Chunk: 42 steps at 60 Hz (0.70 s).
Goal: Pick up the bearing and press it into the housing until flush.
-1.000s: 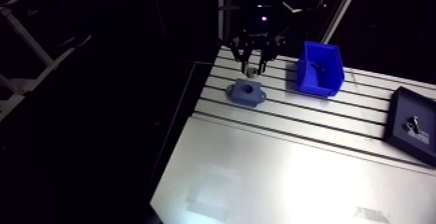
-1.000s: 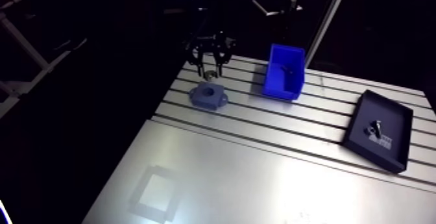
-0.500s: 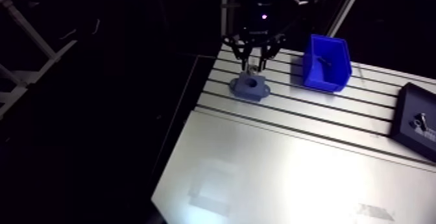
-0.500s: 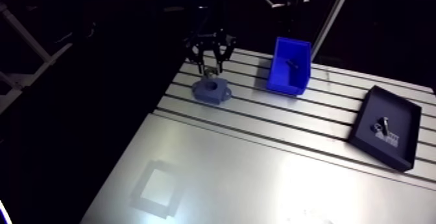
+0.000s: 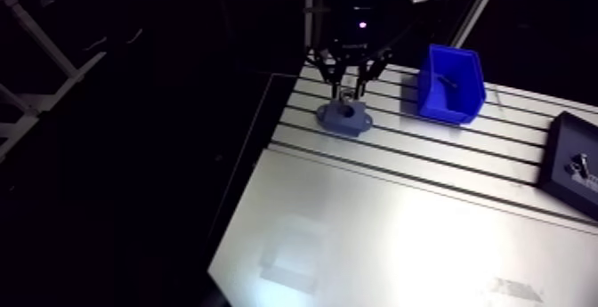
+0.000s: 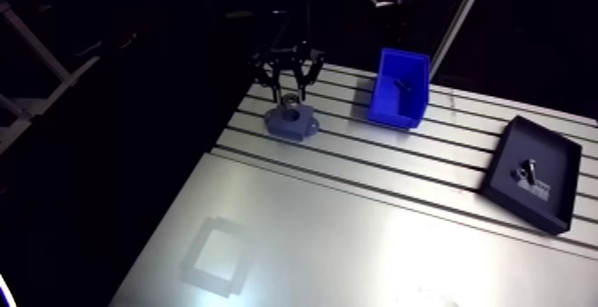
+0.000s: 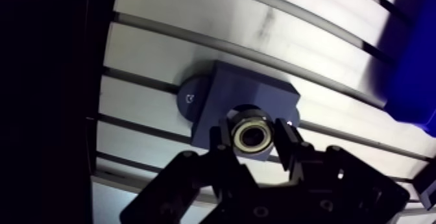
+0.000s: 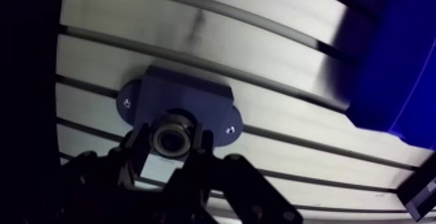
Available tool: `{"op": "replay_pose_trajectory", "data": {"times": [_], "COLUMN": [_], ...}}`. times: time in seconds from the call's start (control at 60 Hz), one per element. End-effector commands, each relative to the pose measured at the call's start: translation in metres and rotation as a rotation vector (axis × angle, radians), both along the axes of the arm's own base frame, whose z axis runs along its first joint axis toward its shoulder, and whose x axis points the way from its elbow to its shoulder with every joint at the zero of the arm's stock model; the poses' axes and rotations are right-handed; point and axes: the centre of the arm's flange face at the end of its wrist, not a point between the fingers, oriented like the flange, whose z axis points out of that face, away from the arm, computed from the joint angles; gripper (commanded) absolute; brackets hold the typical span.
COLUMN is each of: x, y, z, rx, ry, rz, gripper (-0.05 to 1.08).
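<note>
Wrist view is the useful one here: the small silver ring-shaped metal bearing (image 7: 252, 136) is pinched between the two black fingers of the gripper (image 7: 253, 138), one finger on each side, so it's clamped on it. The bearing sits right over the round bore of the dark blue block-shaped housing with rounded flange ears (image 7: 240, 93). It covers nearly the whole bore, with only a dark crescent of the hole showing past it, so I honestly can't tell if it's touching or already partly in.

The housing lies flat on the slotted aluminium table (image 7: 194, 51), and the fingers hide its near edge.

Arm view has the fingers too small and dark to read. Off to one side is the bright blue open plastic bin (image 6: 390, 115) with something small and dark inside that I can't identify. Further along is a flat black tray (image 6: 552, 164) holding a few tiny parts, too small to name.
</note>
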Motion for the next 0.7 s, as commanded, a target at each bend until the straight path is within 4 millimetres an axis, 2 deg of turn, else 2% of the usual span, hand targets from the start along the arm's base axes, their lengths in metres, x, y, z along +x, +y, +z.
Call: {"op": "replay_pose_trajectory", "data": {"times": [0.017,0.7], "x": [0.0001,0.0084], "y": [0.0001,-0.0009], "z": [-0.0012,-0.0106], "rx": [0.001,0.004], "ry": [-0.002,-0.008], "rz": [0.001,0.008], "gripper": [0.87,0.87]}}
